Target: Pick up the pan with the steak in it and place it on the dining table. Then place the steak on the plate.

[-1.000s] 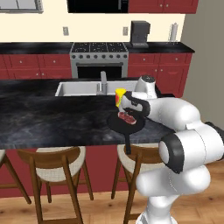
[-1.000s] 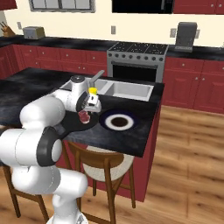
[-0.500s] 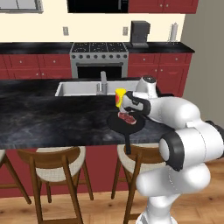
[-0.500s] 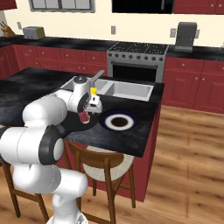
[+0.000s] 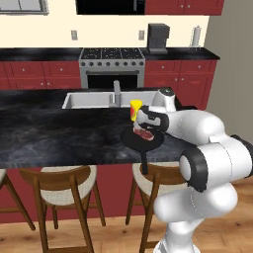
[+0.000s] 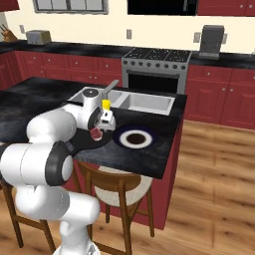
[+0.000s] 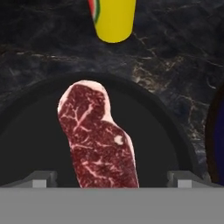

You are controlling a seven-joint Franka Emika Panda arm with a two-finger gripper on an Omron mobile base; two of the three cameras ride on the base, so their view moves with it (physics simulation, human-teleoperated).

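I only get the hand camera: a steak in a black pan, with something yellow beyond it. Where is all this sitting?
Observer: The pan is on the dining table, at its front edge, handle sticking out over a stool.
Operator: Is there a plate anywhere?
Observer: Yes, a plate lies right beside the pan, nothing on it.
Operator: What's behind the yellow thing?
Observer: A sink set into the table, then a stove by the wall.

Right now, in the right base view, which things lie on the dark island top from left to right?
Steak in the black pan → yellow container → white-rimmed plate.
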